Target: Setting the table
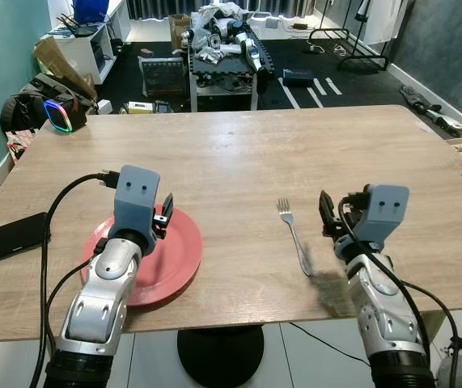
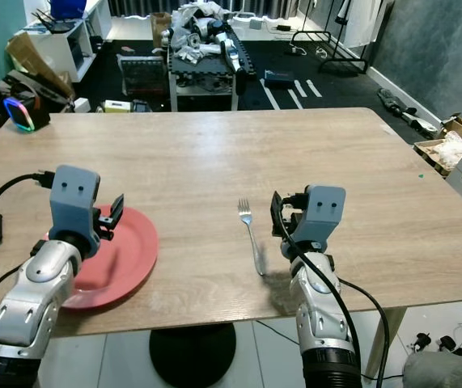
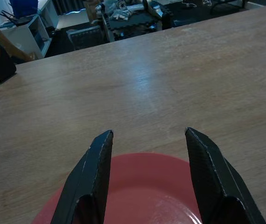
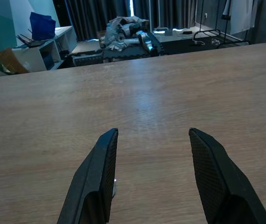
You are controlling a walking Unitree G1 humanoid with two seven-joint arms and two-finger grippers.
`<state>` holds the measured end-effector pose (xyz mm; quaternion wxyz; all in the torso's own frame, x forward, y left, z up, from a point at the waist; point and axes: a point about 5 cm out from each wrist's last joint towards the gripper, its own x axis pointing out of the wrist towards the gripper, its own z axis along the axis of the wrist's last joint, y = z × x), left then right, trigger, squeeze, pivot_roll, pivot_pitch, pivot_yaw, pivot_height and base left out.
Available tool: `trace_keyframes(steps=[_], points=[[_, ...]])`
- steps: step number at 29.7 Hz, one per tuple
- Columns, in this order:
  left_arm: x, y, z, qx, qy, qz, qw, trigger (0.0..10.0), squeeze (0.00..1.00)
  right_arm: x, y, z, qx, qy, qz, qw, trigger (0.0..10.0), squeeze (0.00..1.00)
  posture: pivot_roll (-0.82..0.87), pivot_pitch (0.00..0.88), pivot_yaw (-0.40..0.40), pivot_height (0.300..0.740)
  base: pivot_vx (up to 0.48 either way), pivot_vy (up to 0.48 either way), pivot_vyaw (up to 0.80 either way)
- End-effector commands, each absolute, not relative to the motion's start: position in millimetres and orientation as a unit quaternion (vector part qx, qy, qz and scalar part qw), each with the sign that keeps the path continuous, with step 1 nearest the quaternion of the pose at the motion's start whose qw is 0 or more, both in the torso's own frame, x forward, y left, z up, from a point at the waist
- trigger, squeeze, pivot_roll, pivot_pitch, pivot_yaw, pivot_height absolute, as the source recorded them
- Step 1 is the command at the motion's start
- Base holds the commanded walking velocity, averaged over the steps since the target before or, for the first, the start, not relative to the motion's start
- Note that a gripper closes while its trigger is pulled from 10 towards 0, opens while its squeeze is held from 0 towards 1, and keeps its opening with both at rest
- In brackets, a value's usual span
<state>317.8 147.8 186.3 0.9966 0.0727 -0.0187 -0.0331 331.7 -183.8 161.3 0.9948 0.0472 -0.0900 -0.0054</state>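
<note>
A wide, pale wooden table (image 1: 239, 153) stood before the robot, and both silver arms reached over its near edge. The left gripper (image 1: 164, 217) hovered over a round, flat red plate (image 1: 178, 255) that lay near the table's front edge; its two long black fingers (image 3: 93, 179) were spread well apart with nothing between them, their tips above the plate's far rim. The right gripper (image 1: 326, 214) hung a little above the bare wood, its black fingers (image 4: 98, 182) likewise parted wide and holding nothing. Just beside that right gripper, on its inner side toward the plate, lay a slim silver metal fork (image 1: 294, 234), flat on the table with its tines pointing away from the robot and its handle toward the near edge; the fork did not touch the fingers. The plate and fork lay apart from each other, with bare tabletop between them. A flat black object (image 1: 8, 238) sat at the table's edge beyond the left arm's outer side. Past the far end of the table stood a low shelf cart heaped with grey and white clutter (image 1: 222, 40) on a dark floor, and a black device with a glowing rainbow-coloured ring (image 1: 57, 113) sat off to the left by a teal wall.
</note>
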Motion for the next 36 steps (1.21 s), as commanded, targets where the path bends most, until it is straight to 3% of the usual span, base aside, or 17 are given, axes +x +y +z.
trace_keyframes(steps=[1, 36], points=[[319.1, 150.9, 183.2, 0.073, -0.013, -0.023, 0.997, 10.0, 0.0, 330.4, -183.8, 160.4, 0.046, -0.085, -0.006, 0.995, 10.0, 0.0, -0.01, 0.0, 0.087, 0.74, 0.0, 0.0, 0.0], [321.5, 152.7, 182.4, 0.067, -0.013, -0.02, 0.997, 10.0, 0.0, 330.6, -183.7, 156.2, 0.044, -0.072, -0.005, 0.996, 10.0, 0.0, -0.01, 0.0, 0.088, 0.74, -0.029, 0.0, 0.0]])
